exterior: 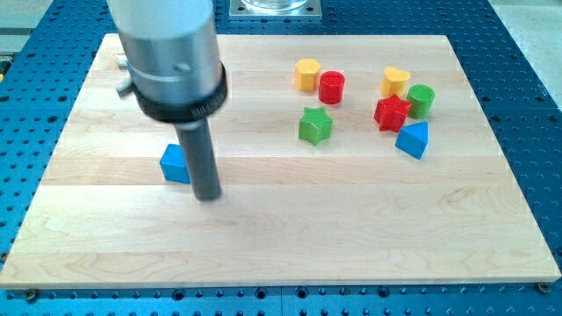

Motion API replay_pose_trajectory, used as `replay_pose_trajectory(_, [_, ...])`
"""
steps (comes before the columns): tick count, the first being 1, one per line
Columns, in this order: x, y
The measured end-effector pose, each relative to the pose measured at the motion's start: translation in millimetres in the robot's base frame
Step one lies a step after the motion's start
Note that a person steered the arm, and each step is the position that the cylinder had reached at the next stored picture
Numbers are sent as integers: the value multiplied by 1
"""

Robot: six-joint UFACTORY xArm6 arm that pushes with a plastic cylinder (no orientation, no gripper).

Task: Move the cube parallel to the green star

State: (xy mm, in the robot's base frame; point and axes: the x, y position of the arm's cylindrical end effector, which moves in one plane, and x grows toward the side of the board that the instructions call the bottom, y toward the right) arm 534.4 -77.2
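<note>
Pale wooden board (pixel 290 237) on a blue perforated table (pixel 536 105), bare along the whole bottom edge. Nearest of everything: my tip (pixel 207 197), set down on the wood left of centre, a plain dark rod with nothing to spread or pinch, touching or all but touching the right side of the blue cube (pixel 175 163). One cube only, sitting toward the left edge, about mid-height on the board, partly hidden behind the rod.

Eight blocks counted in all: two blue, two green, two red, two yellow. Well apart from the cube, toward the right edge: blue triangular block (pixel 413 140), lowest of the cluster. Just above it, red star (pixel 391 113), touching or nearly touching the green cylinder (pixel 421 100) to its right. Left of those, standing alone near the board's middle, green star (pixel 314 125), roughly a little higher in the view than the cube. Farther back toward the top edge: red cylinder (pixel 332 87) close beside a yellow block (pixel 306 75) of rounded shape, and a yellow heart (pixel 395 82) above the red star.

Open wood between tip and green star. Large grey arm housing (pixel 171 53) covering the top of the view left of centre.
</note>
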Motion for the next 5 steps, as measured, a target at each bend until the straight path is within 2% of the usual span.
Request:
replay_pose_trajectory(1, [24, -1])
replay_pose_trajectory(2, [13, -46])
replay_pose_trajectory(3, [-10, -46])
replay_pose_trajectory(4, [-15, -45])
replay_pose_trajectory(5, [-71, -23])
